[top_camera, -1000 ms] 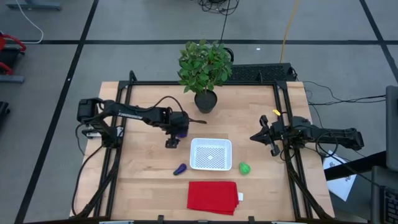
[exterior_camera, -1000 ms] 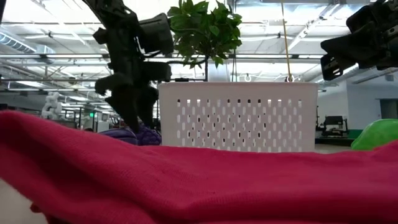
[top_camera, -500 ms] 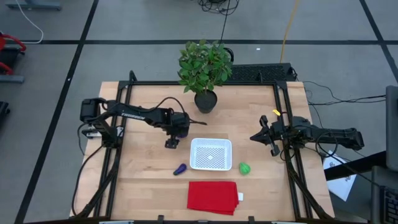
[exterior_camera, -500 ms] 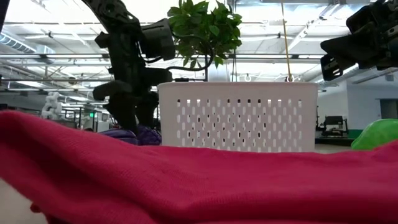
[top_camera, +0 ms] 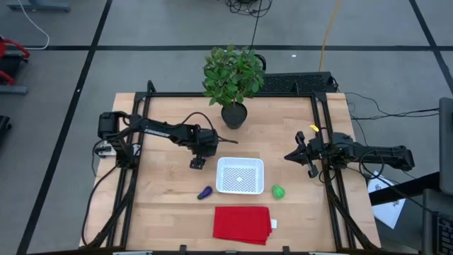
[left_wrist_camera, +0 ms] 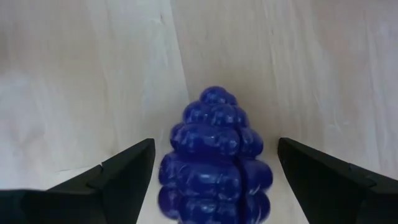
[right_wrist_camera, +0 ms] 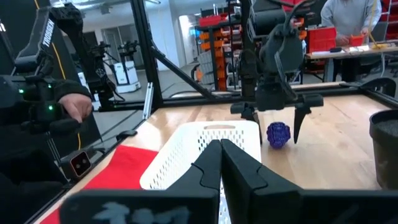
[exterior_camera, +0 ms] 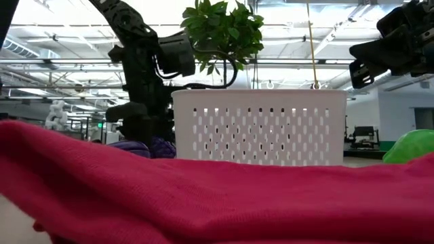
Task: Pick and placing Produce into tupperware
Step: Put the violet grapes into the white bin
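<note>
Two wide-spread fingers of left gripper (left_wrist_camera: 211, 180) straddle purple grape bunch (left_wrist_camera: 213, 162) on table (top_camera: 163, 184), gaps both sides, nothing gripped | white basket (top_camera: 240, 175) just beside | right gripper (top_camera: 298, 157) closed, empty, near right edge.

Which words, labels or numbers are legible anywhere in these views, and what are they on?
"TROSSEN": pale letters running along a dark arm beyond the table, seen in the right wrist view.
White tag on the red cloth: too small to read.
Nothing else is legible.
</note>
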Robot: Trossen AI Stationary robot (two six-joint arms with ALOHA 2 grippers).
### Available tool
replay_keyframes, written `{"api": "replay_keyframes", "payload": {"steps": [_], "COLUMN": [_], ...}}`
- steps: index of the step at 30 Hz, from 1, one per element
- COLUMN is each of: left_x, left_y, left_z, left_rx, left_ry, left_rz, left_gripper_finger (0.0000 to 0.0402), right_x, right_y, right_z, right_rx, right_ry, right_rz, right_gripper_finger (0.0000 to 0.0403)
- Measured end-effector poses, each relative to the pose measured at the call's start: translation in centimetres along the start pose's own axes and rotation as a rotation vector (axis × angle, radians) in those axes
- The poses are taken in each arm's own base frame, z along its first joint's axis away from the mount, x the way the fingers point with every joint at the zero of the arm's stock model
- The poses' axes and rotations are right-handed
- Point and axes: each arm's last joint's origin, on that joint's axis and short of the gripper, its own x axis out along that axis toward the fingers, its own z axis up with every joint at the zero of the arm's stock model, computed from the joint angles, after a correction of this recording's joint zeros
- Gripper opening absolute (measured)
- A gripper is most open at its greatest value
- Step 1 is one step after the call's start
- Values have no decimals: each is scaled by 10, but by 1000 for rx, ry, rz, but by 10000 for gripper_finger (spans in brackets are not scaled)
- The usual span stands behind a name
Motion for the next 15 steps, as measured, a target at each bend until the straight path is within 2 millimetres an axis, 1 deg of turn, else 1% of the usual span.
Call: {"api": "replay_keyframes", "payload": {"steps": [4,7,10,15], "left_x": [0,-1,-1,-1], "left_y": [0,0,-1,-1], "left_z": [0,-1,-1,-2], "left_rx": [-1,-8,-7,-7], "left_ry": [2,8,8,13], "left_rz": [1,-2,-4,-10], "left_gripper_finger": [346,336,311,252], "right_x": [0,0,0,0], "right_y": [0,0,0,0], "right_z": [-1,0,0,0], "right_rx": [1,-1,-1,-1], "right_ry": [6,6,5,5], "right_rz": [-1,-1,-1,-1], "right_gripper_finger": [0,0,0,0]}}
